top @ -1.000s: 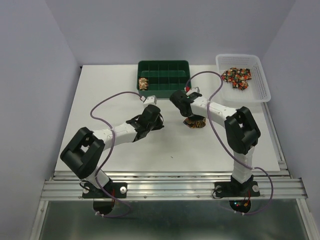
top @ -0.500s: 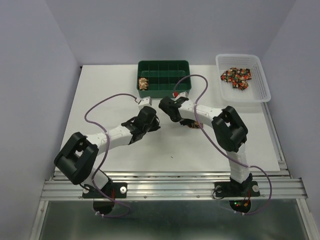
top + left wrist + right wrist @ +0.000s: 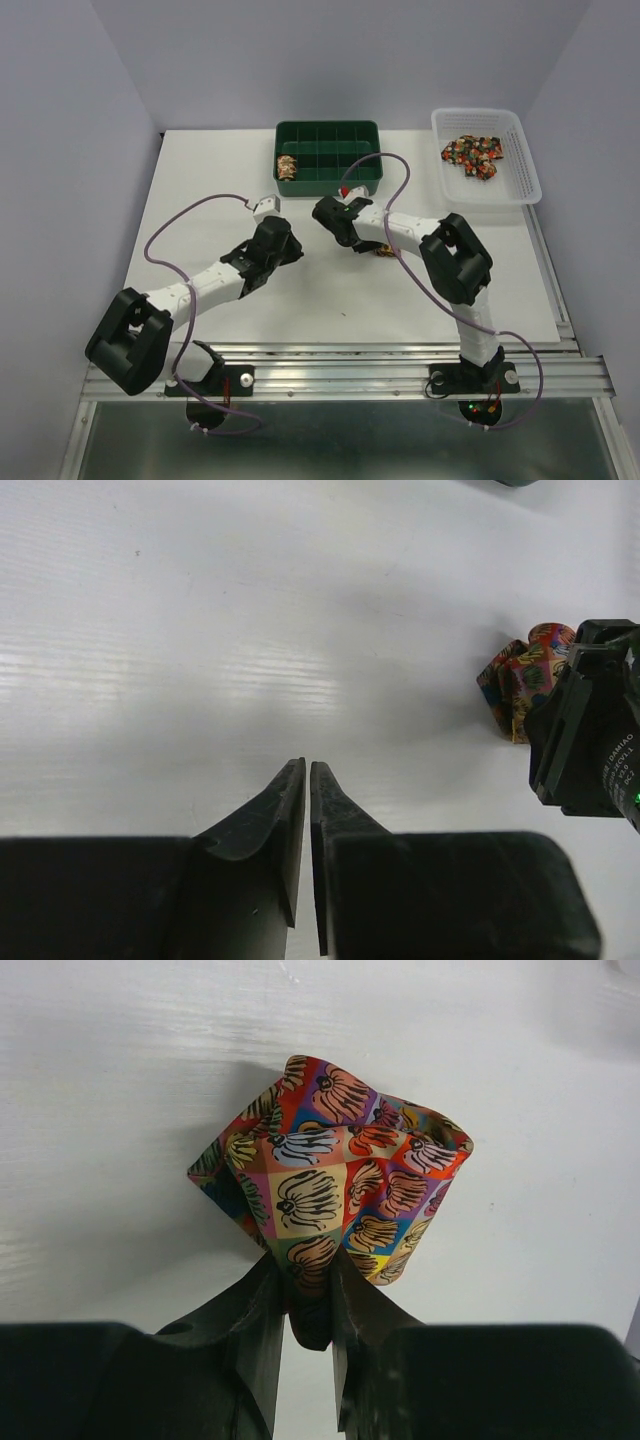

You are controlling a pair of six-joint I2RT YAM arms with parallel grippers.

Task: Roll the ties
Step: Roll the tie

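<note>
**Right hand pinching a puffy tie roll mid-counter**

The right hand (image 3: 305, 1272) nips just one edge of the tie (image 3: 330, 1170), which sits over the counter (image 3: 120, 1080) near the green tray (image 3: 328, 135). The folds look loose, so any jerk could unroll it or let it slip. The left hand (image 3: 306, 770) is pressed together and empty.

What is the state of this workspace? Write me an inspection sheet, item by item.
Surface: white table, matte.
Job's things: bunched tie pinched by the right gripper; rolled tie in the green tray's left compartment; loose ties in the white basket.
Clutter: nothing seen.
Grippers: left gripper shut, empty; right shut on the bunched tie.
Cables: purple cables loop above the table from both arms.
Surroundings: pale walls; metal rail at the near edge.
</note>
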